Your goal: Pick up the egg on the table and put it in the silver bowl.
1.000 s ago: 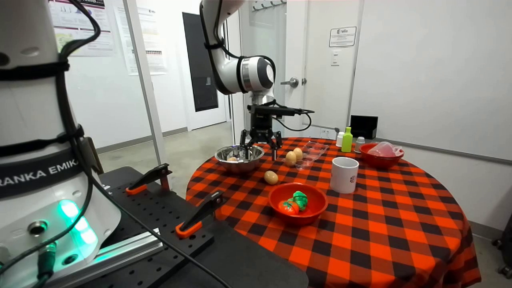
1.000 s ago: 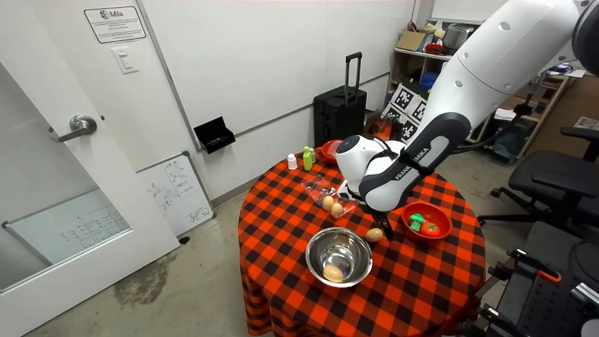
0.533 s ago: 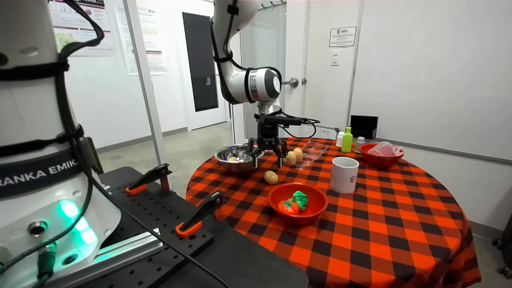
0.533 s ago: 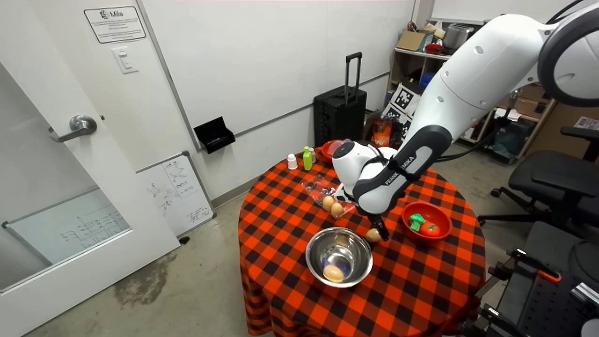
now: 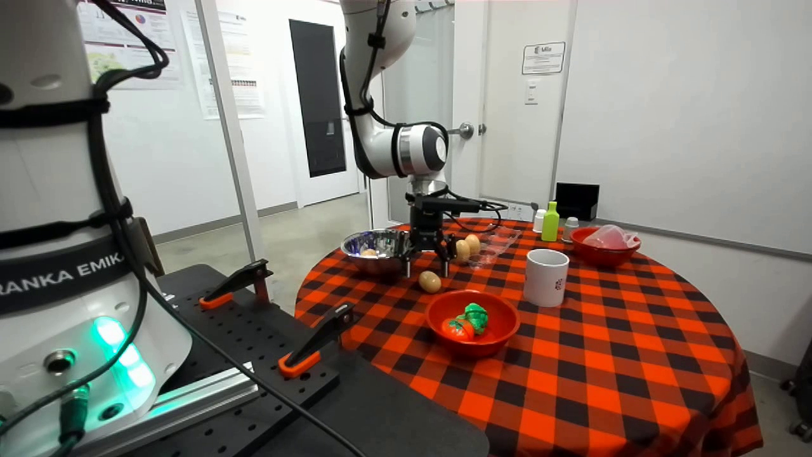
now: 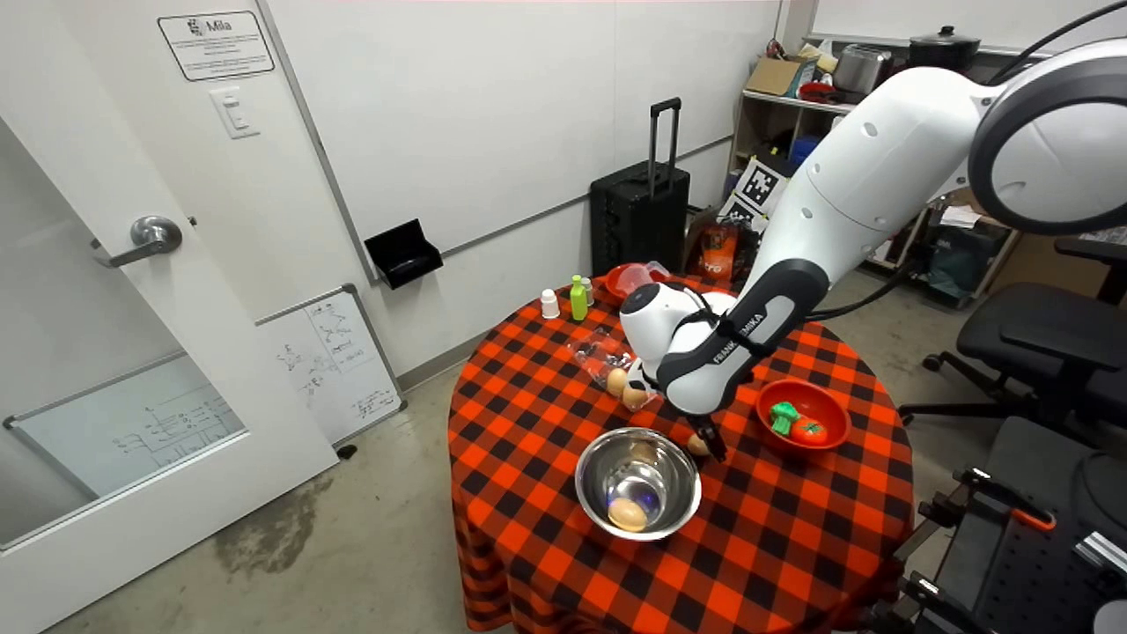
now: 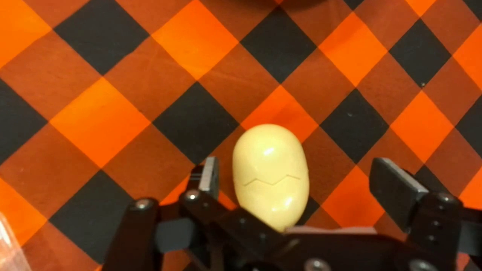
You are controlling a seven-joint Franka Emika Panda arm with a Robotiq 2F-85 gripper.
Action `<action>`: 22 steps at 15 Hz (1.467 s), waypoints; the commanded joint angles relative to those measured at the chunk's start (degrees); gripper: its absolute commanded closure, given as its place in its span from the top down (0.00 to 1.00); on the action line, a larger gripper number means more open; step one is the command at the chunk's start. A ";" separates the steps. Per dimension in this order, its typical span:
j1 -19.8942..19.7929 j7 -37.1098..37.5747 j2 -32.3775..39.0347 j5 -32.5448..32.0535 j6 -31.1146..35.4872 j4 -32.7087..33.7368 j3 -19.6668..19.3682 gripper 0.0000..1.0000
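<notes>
The tan egg [image 5: 430, 282] lies on the table with the red-and-black checkered cloth [image 5: 609, 355]. It is partly hidden by the gripper in an exterior view [image 6: 698, 444]. My gripper [image 5: 426, 270] is open and empty, low over the egg. In the wrist view the egg [image 7: 270, 169] lies between the spread fingers [image 7: 301, 175], nearer the left finger and apart from both; its lower end is hidden behind the gripper. The silver bowl [image 5: 380, 266] stands beside the gripper, and its wall shows in an exterior view [image 6: 592, 467]. Another egg [image 6: 627, 514] lies inside the bowl.
A red bowl [image 5: 441, 336] with a toy tomato and broccoli stands close to the egg. A white mug [image 5: 544, 277] is beyond it. Two more eggs [image 6: 617, 380] lie at a clear carton [image 5: 498, 244]. A green bottle [image 5: 550, 223], shakers and another red bowl [image 5: 602, 257] stand farther back.
My gripper has come down and moved slightly away from the silver bowl, toward and over the egg. It has stayed open. The egg and bowls have not moved.
</notes>
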 commanded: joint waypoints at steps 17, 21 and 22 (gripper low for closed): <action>1.20 2.83 -5.29 -1.65 -1.09 -2.73 -2.92 0.22; 2.65 8.84 -15.37 -1.96 -2.01 -10.41 -3.11 0.22; 3.14 10.56 -18.02 -1.80 -2.81 -12.14 -2.71 0.22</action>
